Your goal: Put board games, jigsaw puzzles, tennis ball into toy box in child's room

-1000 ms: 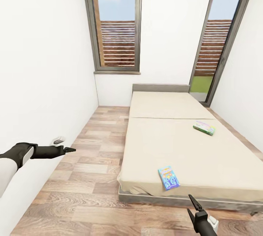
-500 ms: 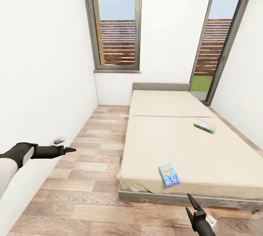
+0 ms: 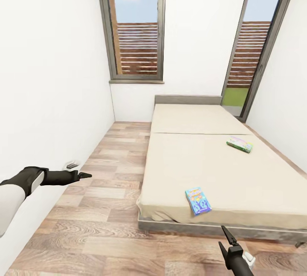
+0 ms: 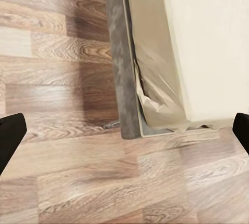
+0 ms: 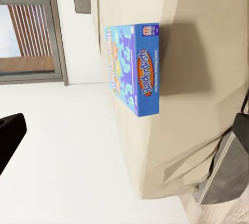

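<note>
Blue board game [image 5: 132,68] on bed [image 5: 202,42]

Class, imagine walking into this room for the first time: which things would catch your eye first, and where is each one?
The wide beige bed fills the right half of the room, running back to the far wall between two tall windows. Two colourful game boxes lie on it: a blue board game near the foot edge, and a green-edged board game farther back toward the right. The right claw stands open just below the bed's foot.

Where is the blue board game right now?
In the head view, the blue board game lies flat near the bed's foot edge, just ahead of the right gripper.
</note>
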Controlling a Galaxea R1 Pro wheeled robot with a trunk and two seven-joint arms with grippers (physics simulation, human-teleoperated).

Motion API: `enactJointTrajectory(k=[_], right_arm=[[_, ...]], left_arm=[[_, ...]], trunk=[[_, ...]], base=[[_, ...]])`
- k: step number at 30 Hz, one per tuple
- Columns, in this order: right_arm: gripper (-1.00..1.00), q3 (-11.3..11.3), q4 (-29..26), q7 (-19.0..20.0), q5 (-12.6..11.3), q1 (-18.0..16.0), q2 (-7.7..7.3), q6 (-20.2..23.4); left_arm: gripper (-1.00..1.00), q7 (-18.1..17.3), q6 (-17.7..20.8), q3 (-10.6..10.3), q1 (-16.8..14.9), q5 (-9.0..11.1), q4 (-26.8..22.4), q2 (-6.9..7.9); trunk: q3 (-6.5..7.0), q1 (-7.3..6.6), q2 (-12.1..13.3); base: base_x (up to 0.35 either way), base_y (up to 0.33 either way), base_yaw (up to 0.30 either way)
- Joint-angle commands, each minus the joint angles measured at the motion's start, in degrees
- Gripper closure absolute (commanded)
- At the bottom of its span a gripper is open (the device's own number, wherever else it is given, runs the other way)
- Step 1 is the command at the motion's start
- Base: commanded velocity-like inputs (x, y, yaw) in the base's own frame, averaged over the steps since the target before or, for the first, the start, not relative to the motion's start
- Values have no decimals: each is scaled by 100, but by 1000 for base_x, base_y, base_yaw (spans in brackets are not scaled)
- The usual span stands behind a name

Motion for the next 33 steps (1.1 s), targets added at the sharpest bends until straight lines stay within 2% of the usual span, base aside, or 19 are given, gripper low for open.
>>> enactJointTrajectory(k=[1,11,17,29,33], right_arm=[[-100,-5,3,11,-65,-4,0,55],[-100,-9,4,10,-89,-4,-4,64],[-100,-6,4,10,-90,-4,-1,58],[-100,3,4,2,-90,-4,2,25],[-100,4,4,1,-90,-4,4,22]], left_arm=[[-100,-25,42,52,-3,-53,-6,-2],[-100,-30,38,52,-3,-54,-6,-4],[-100,-34,44,52,-3,-57,-6,-2],[-100,-34,46,52,-3,-52,-6,-3],[-100,-39,52,52,-1,-49,-6,1]], trunk=[[-24,22,-44],[-203,241,-445],[-203,241,-445],[-419,505,-926],[-419,505,-926]], base=[[0,0,0],[0,0,0],[0,0,0],[0,0,0],[0,0,0]])
